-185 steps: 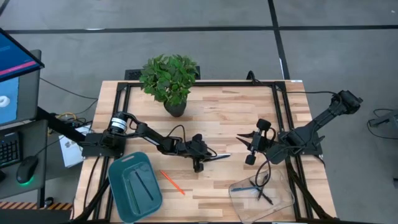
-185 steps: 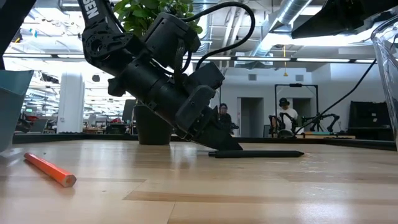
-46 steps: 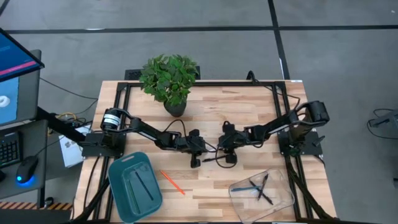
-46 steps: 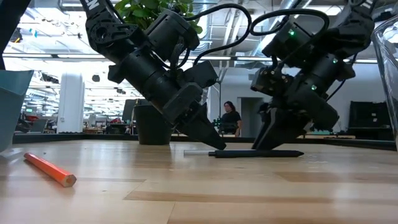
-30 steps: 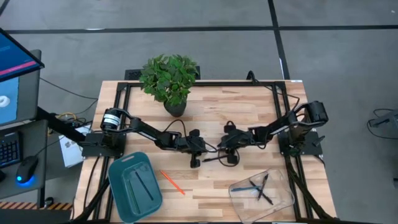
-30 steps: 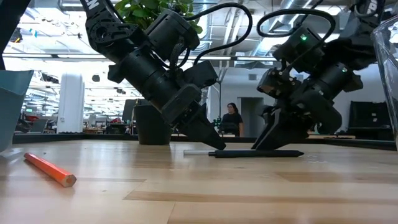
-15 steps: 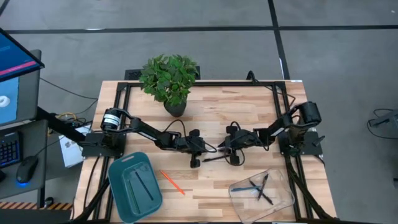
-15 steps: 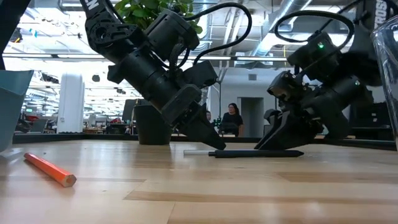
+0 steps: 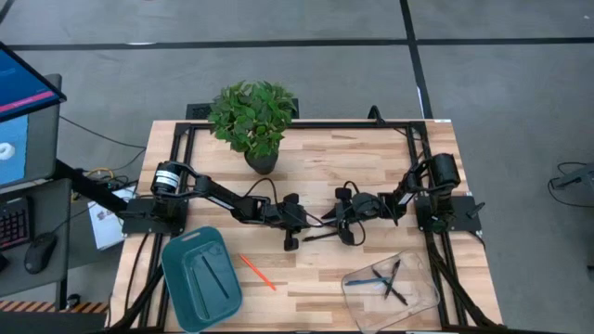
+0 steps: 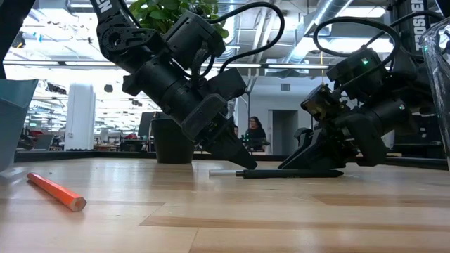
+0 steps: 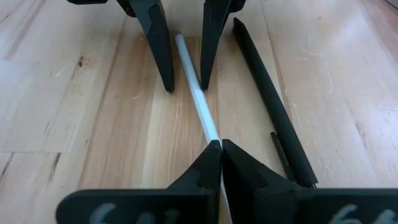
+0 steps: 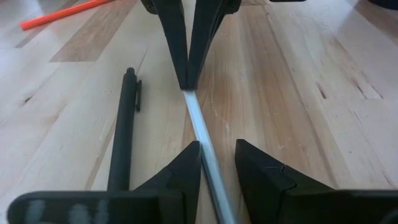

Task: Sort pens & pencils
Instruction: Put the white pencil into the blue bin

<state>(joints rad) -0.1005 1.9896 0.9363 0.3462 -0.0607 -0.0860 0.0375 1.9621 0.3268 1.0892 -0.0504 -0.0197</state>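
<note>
Teal tray (image 9: 175, 275), table's left front: one dark stick inside. Orange pencil (image 9: 258, 273) lies loose just beside it, untouched. Left arm reaches low from the left edge to table centre, wrist pitched steeply down. Left gripper (image 11: 220, 150) has its tips pressed together on the near end of the white pen (image 11: 195, 93), which lies flat on the wood. Black pen (image 11: 264, 93) lies parallel, just beside the white one, not gripped. Change: about six seconds ago the right arm was pulled back on the right side of the table, and only the left gripper was at the pens. Since then the right arm has come in opposite the left. Over the last second and a half it has brought its upper links in toward table centre and leaned the wrist flatter, tips staying at the pens. Right gripper (image 12: 217, 159) now straddles the far end of the white pen, fingers apart, pen running close along one finger; not yet clamped. Judgement: a hand-over or two-arm pick of the white pen is being set up; the right must close before the left lets go. Clear tray (image 9: 425, 295), right front, already holds a blue pen and dark ones, so it is the likely destination. Sorting is partly done: white, black and orange remain out.
</note>
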